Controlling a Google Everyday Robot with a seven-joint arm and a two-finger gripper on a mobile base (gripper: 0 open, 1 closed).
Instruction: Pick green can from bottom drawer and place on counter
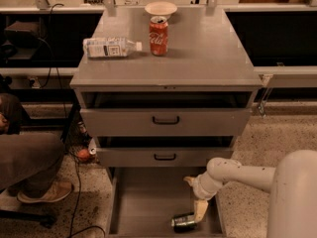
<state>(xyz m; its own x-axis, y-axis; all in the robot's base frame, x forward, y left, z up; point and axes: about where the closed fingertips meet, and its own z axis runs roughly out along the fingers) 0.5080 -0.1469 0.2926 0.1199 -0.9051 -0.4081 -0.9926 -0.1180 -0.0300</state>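
Observation:
The green can [184,221] lies on its side on the floor of the open bottom drawer [143,207], near its front right corner. My gripper [196,197] reaches in from the right, low over the drawer's right side, just above and behind the can. Its fingers are spread open and hold nothing. The lower pale finger [200,210] points down at the can's right end, close to it. The counter [198,53] is the flat grey top of the cabinet.
On the counter stand a red Coca-Cola can [158,35], a lying plastic bottle [110,47] and a pale bowl [161,8]. The top two drawers [166,120] stick out slightly over the bottom one. A seated person's leg and shoe [34,172] are at left, with cables on the floor.

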